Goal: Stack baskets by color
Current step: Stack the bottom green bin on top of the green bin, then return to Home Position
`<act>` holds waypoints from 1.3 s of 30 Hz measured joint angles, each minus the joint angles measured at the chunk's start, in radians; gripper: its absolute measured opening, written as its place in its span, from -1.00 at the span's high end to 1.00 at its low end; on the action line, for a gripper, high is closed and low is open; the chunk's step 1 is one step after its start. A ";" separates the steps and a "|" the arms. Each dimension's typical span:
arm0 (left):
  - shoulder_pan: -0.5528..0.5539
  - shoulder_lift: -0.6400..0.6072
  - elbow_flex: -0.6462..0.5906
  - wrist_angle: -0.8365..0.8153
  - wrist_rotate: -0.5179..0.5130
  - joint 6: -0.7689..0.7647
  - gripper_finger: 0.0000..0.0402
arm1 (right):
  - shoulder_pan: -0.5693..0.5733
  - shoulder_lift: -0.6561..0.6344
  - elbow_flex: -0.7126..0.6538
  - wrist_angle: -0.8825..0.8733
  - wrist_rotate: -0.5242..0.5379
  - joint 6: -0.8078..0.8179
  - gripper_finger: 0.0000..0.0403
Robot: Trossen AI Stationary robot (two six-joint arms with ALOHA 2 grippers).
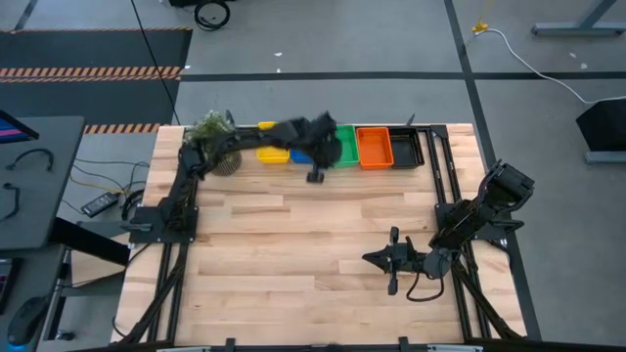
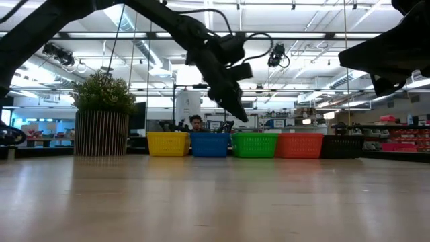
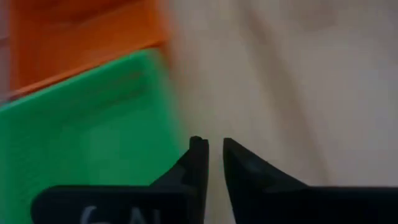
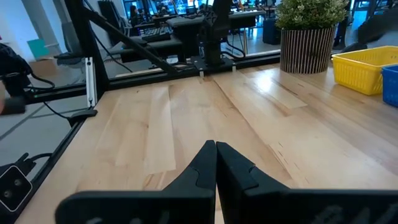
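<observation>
Baskets stand in a row along the table's far edge: yellow (image 1: 273,154), blue (image 2: 209,144), green (image 1: 344,146), orange (image 1: 374,147) and black (image 1: 406,147), each resting on its bottom. My left gripper (image 1: 315,176) hangs above the table just in front of the blue and green baskets, slanting down. In its wrist view the fingertips (image 3: 211,146) stand a narrow gap apart with only bare wood between them, beside the green basket (image 3: 81,124). My right gripper (image 1: 372,258) waits shut near the table's right front, pointing level.
A potted plant (image 1: 213,137) stands at the far left corner, left of the yellow basket. Black frame rails (image 1: 445,166) run along the table's right side. Bare wood (image 1: 293,254) fills the middle and front of the table. A person (image 2: 195,123) shows in the room behind.
</observation>
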 joint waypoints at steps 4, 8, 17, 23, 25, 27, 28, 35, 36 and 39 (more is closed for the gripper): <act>-0.083 0.001 -0.087 0.120 -0.007 -0.002 0.86 | 0.000 0.000 0.000 0.000 0.000 -0.005 0.97; -0.113 0.001 -0.184 0.286 -0.170 0.042 0.97 | 0.000 0.000 0.000 0.000 0.000 -0.003 0.97; -0.053 0.001 -0.220 0.356 -0.311 0.033 0.91 | 0.000 0.000 0.000 0.000 0.000 0.000 0.97; -0.046 0.000 -0.220 0.351 -0.311 0.022 0.98 | 0.000 0.000 0.000 0.000 0.000 0.000 0.97; -0.059 -0.001 -0.220 0.350 -0.313 0.022 0.98 | 0.000 0.000 0.000 0.000 0.000 0.000 0.97; -0.079 -0.016 -0.221 0.338 -0.322 0.022 0.96 | 0.000 0.000 0.000 0.000 0.001 0.000 0.97; -0.091 -0.030 -0.221 0.337 -0.334 0.021 0.94 | 0.000 0.000 0.000 0.000 0.006 0.002 0.97; -0.195 -0.186 -0.221 0.163 -0.397 -0.081 0.94 | 0.002 0.000 -0.002 0.000 0.060 0.045 0.98; -0.206 -0.214 -0.221 0.126 -0.398 -0.110 0.96 | 0.002 0.000 -0.002 0.000 0.060 0.046 0.98; -0.235 -0.289 -0.220 -0.001 -0.387 -0.203 0.98 | 0.001 -0.010 -0.020 0.003 0.042 0.089 0.98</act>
